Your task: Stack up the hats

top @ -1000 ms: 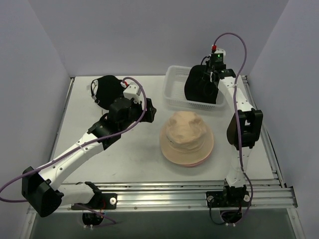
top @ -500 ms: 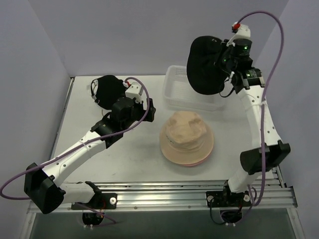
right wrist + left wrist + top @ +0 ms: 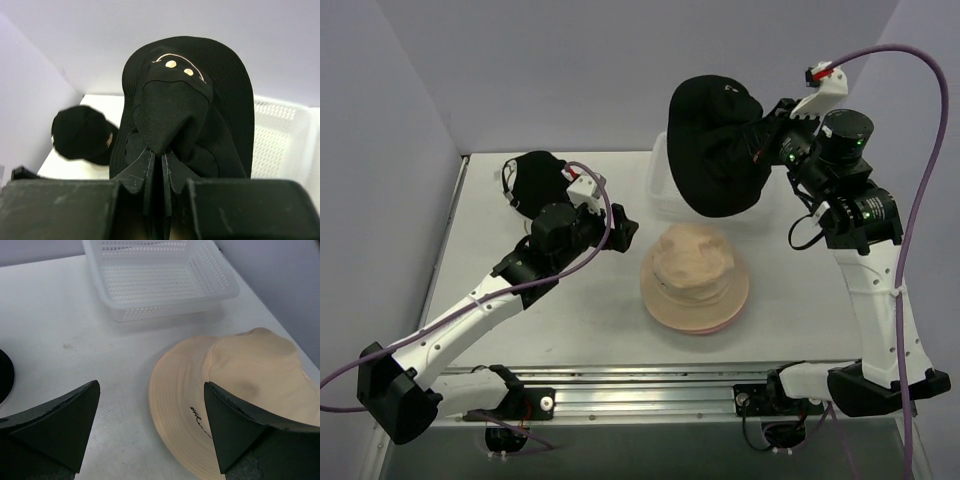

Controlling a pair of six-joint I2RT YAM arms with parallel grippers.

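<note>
My right gripper (image 3: 760,150) is shut on a pinch of a black bucket hat (image 3: 715,145), holding it high in the air above the white mesh basket (image 3: 658,190). The hat (image 3: 185,110) hangs from my closed jaws in the right wrist view. A tan bucket hat (image 3: 695,275) lies on the table on top of a pink hat whose brim edge (image 3: 705,329) peeks out below. A black cap (image 3: 533,182) rests at the back left. My left gripper (image 3: 150,427) stands open just left of the tan hat (image 3: 240,390), with nothing between its fingers.
The white mesh basket (image 3: 160,280) sits at the back, beyond the tan hat. White walls close in the table on the left, back and right. A metal rail (image 3: 650,385) runs along the near edge.
My right arm has lifted the black bucket hat out of the basket, up and toward the left. The left arm has hardly moved.
</note>
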